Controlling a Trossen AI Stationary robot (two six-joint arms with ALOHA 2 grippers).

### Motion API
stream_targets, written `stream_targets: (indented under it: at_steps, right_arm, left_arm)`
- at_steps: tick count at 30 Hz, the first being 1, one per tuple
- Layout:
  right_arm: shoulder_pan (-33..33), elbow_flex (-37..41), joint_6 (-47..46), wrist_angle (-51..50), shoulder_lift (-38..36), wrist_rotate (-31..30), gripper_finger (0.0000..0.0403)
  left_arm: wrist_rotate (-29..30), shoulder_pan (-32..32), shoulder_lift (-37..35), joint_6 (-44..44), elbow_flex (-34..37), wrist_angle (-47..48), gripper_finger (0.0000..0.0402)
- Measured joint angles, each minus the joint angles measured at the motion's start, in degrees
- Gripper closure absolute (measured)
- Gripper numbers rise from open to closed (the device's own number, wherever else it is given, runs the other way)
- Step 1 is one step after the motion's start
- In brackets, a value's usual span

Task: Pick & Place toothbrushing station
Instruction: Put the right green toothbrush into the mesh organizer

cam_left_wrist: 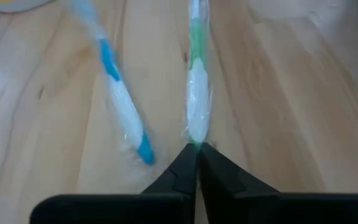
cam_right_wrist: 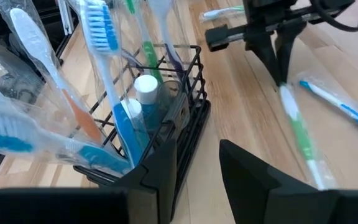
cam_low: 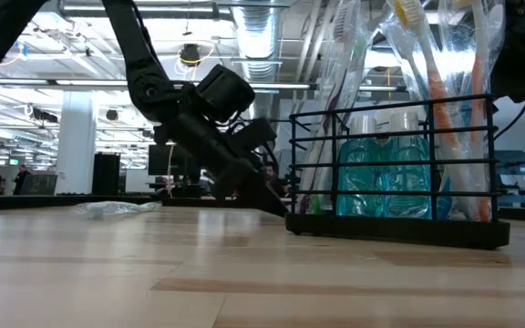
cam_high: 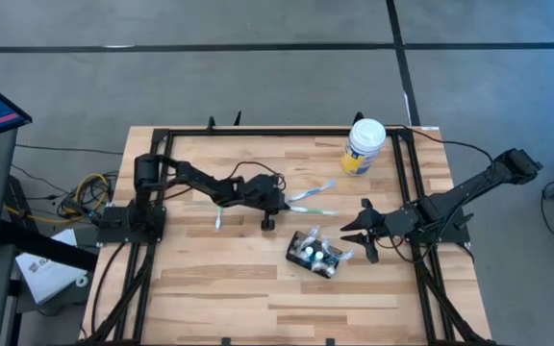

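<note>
The toothbrushing station (cam_high: 315,255) is a black wire rack holding wrapped toothbrushes and small bottles; it stands on the table right of centre and also shows in the right wrist view (cam_right_wrist: 166,87) and the low view (cam_low: 399,182). My right gripper (cam_right_wrist: 197,168) is open next to the station's right end, well above the table. My left gripper (cam_left_wrist: 196,152) is shut on a wrapped green toothbrush (cam_left_wrist: 196,93) lying at mid-table. A wrapped blue toothbrush (cam_left_wrist: 120,102) lies beside it. My left gripper pinches the near end of the green toothbrush (cam_left_wrist: 196,138) between its two fingertips. The fingers slant down from the table's left side and lie along the brush. The brush lies flat on the table. My right gripper: one finger shows by the station's corner; whether it touches, I cannot tell.
A white-lidded, yellow-labelled tub (cam_high: 364,146) stands at the far right of the table. A small white item (cam_high: 217,219) lies below my left arm. Black frame rails (cam_high: 407,192) run along the table's edges. Bare wood lies along the near side.
</note>
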State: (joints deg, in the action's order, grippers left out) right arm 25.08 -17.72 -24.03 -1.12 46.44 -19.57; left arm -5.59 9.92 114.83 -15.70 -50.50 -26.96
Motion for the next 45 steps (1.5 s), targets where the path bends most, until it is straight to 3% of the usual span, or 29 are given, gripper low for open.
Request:
stream_targets:
  at_steps: [12, 25, 35, 40, 45]
  right_arm:
    - [0.0, 0.0, 0.0, -0.2, 0.0, 0.0, 0.0289]
    - [-0.3, 0.0, 0.0, 0.1, 0.0, 0.0, 0.0289]
    - [-3.2, 0.0, 0.4, 0.3, 0.0, -0.2, 0.0289]
    - [-3.9, 0.0, 0.4, 0.3, 0.0, -0.2, 0.0289]
    - [-3.8, 0.0, 0.4, 0.3, 0.0, -0.2, 0.0289]
  left_arm:
    - [5.8, -2.2, -4.9, 0.1, 1.0, 0.3, 0.0401]
    - [11.3, -2.2, -22.5, 2.7, 7.0, -0.7, 0.0401]
    - [12.1, -2.2, -32.0, 2.7, 7.2, -3.3, 0.0401]
    - [10.6, -2.1, -33.2, 2.7, 7.2, -2.6, 0.0401]
    - [9.7, -2.1, -29.3, 2.7, 7.2, -1.3, 0.0401]
